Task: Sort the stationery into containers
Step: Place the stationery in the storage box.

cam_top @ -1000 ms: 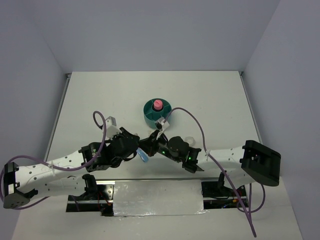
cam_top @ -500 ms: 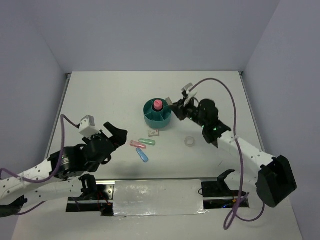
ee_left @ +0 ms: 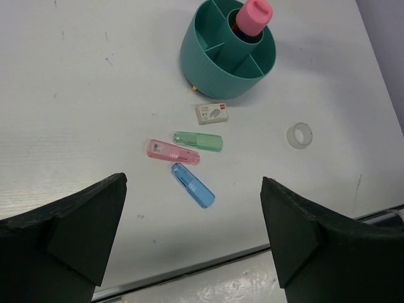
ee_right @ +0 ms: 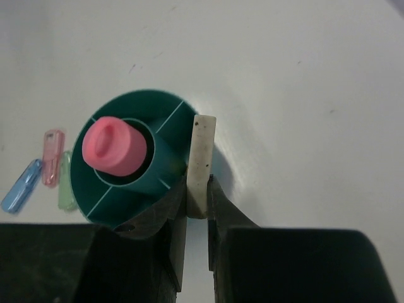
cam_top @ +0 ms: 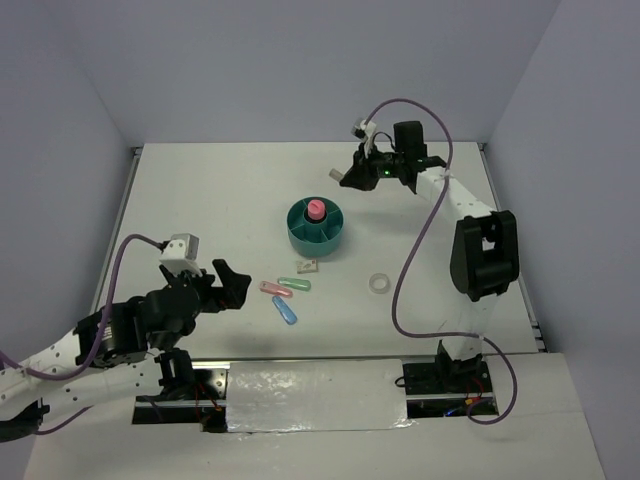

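The teal organiser (cam_top: 303, 242) stands mid-table with a pink tube (cam_top: 316, 209) upright in its central cup. My right gripper (cam_top: 343, 178) hangs behind and to the right of it, shut on a beige eraser (ee_right: 202, 158) held edge-on; in the right wrist view the eraser overlaps the organiser's (ee_right: 107, 196) right rim. Another eraser (ee_left: 211, 113), a green capsule (ee_left: 197, 141), a pink capsule (ee_left: 172, 152), a blue capsule (ee_left: 192, 185) and a clear tape ring (ee_left: 300, 135) lie on the table in front of the organiser (ee_left: 214, 76). My left gripper (cam_top: 229, 281) is open and holds nothing, left of the capsules.
The white table's near edge has a metal rail and a foil-covered strip (cam_top: 315, 395) between the arm bases. Grey walls close in the sides and back. The right arm's purple cable (cam_top: 420, 225) loops over the table's right part.
Both arms have drawn apart from the middle. The left gripper opened and pulled back to the left. The right gripper moved toward the back right with the eraser in it.
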You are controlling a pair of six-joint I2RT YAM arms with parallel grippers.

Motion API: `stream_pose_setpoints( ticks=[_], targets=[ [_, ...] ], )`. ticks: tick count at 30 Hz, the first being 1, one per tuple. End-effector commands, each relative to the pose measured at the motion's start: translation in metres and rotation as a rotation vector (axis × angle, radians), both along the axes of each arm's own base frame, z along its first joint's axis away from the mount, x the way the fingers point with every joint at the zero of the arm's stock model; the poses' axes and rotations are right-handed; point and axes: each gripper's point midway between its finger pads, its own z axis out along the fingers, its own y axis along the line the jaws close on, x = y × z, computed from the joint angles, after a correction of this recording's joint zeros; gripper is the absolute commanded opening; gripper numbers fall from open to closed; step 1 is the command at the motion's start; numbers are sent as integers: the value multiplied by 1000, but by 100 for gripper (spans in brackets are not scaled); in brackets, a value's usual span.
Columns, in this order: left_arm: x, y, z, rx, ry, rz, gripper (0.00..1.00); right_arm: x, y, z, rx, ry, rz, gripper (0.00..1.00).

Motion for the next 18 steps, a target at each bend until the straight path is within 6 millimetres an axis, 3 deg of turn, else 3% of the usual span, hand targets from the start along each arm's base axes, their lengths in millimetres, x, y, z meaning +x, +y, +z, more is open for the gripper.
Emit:
stream_pose_setpoints(
  ticks=[1, 4, 18],
  targets=[
    [5, 10, 2, 24, -42, 37, 99, -22, 18, -9, 46, 92, 101, 6],
    [5, 1, -4, 35, -54, -11, 99, -25, 26, -17, 77, 86, 124, 8],
    [8, -1, -14, 72, -31, 14, 99, -25, 41, -52, 5, 153, 122, 21]
  ],
)
